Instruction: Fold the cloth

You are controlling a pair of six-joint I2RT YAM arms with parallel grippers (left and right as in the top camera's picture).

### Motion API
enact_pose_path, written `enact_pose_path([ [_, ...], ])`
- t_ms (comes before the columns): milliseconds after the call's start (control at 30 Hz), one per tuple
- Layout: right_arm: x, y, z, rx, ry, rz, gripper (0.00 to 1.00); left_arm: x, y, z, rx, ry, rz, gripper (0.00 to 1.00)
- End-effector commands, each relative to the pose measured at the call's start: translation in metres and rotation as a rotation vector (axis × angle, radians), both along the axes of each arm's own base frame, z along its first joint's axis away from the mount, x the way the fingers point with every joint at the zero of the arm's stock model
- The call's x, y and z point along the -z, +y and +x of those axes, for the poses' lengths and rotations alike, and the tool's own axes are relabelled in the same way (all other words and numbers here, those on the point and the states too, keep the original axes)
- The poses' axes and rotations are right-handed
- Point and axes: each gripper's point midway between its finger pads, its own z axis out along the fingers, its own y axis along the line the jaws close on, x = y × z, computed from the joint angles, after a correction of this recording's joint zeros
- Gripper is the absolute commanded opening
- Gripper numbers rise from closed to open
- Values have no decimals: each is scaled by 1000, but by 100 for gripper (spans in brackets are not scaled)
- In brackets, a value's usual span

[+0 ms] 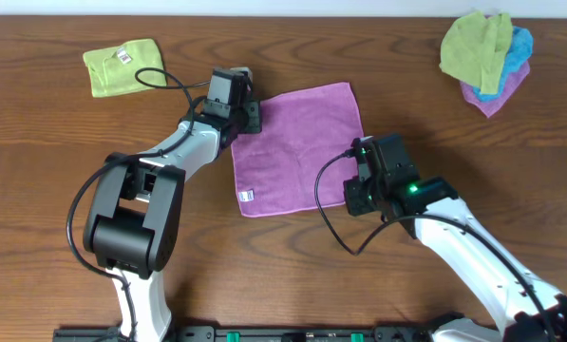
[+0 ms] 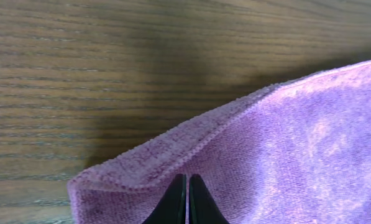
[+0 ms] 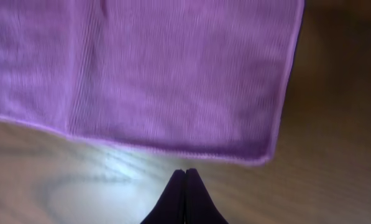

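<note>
Closed black fingertips of the left gripper (image 2: 188,190) rest on the mauve cloth (image 1: 300,142), at its upper-left corner. Also closed, the right gripper (image 3: 185,180) sits just below the lower-right corner. Cloth lies flat, centre frame, between them.

cloth (image 1: 297,142) plain mauve-purple; table (image 1: 36,133) brown woodgrain; towel (image 1: 122,68) lime-green

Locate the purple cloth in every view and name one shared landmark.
Overhead: the cloth lies flat at mid-table.
Left wrist: the cloth fills the lower right, its corner at lower left.
Right wrist: the cloth fills the top, its corner at right.
Shared landmark: the wooden table.
</note>
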Motion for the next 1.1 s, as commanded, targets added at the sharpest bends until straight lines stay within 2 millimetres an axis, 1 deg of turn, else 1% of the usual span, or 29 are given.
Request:
enact_pose_path([
  [0, 10, -6, 1, 49, 1, -25, 2, 2, 6, 7, -6, -18, 49, 5],
  [167, 21, -7, 1, 66, 30, -30, 2, 12, 7, 6, -7, -1, 55, 5],
  [367, 28, -8, 2, 67, 42, -41, 1, 27, 6, 10, -8, 3, 57, 5],
  [500, 36, -10, 0, 74, 66, -56, 2, 23, 10, 19, -26, -40, 79, 6],
  [633, 41, -10, -2, 93, 88, -57, 2, 20, 12, 22, -24, -62, 95, 6],
  [733, 42, -10, -2, 91, 91, -55, 2, 18, 17, 26, -41, -79, 120, 6],
  [900, 42, -10, -3, 91, 93, -56, 2, 14, 19, 34, -46, -126, 145, 6],
  [1067, 43, -12, -6, 91, 107, -64, 2, 8, 17, 45, -35, -192, 145, 6],
])
